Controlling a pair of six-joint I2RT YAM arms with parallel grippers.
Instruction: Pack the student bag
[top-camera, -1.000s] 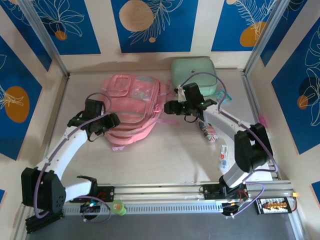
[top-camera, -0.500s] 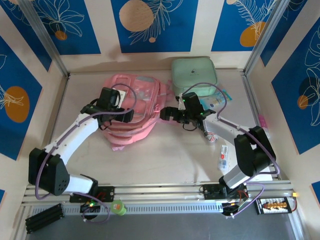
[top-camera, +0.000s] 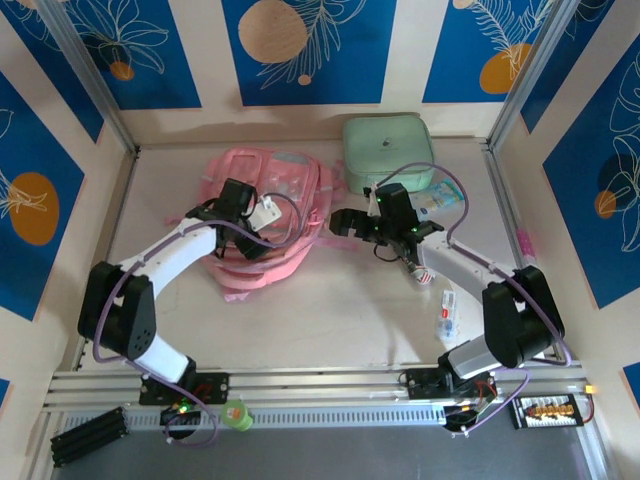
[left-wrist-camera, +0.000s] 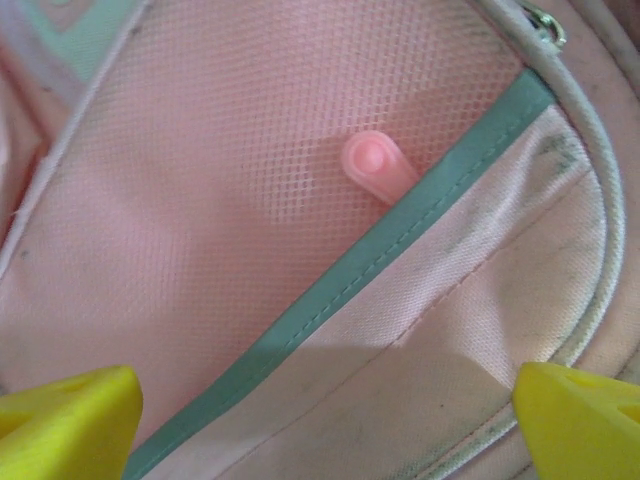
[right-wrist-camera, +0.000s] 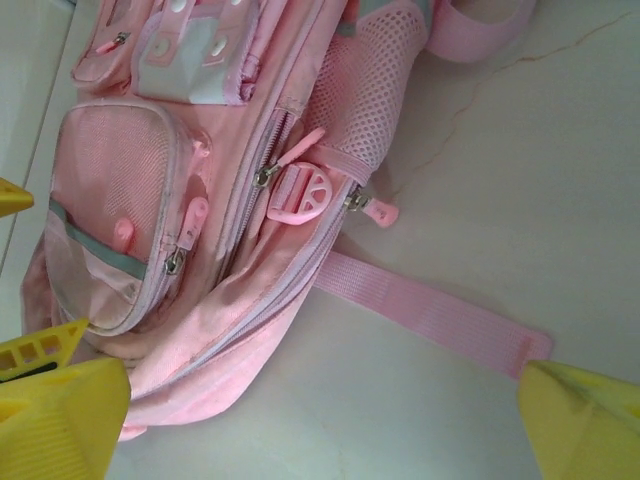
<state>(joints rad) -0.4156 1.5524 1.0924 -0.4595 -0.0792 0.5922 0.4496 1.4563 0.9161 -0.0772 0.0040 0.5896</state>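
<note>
The student bag (top-camera: 290, 190), a soft pink backpack, lies flat at the back middle of the table. My left gripper (top-camera: 258, 238) hovers over its front, open. In the left wrist view the yellow fingertips (left-wrist-camera: 65, 425) stand far apart just above a pink mesh pocket (left-wrist-camera: 250, 150) with teal trim and a pink zipper pull (left-wrist-camera: 378, 165). My right gripper (top-camera: 342, 222) is just right of the bag, open, nothing between its fingers. The right wrist view has the bag (right-wrist-camera: 190, 200) with its zippers shut, and a loose strap (right-wrist-camera: 430, 310) trailing across the table under the gripper (right-wrist-camera: 320, 420).
A mint-green zip case (top-camera: 385, 150) stands behind the right gripper. A teal packet (top-camera: 438, 200), a flag-patterned item (top-camera: 420, 265) and a small tube (top-camera: 447, 315) lie along the right arm. Walls close the table at the back and sides.
The left gripper has swung right, from the bag's left edge onto its front. The right gripper drifted slightly right and down. Both jaws have opened wider.
</note>
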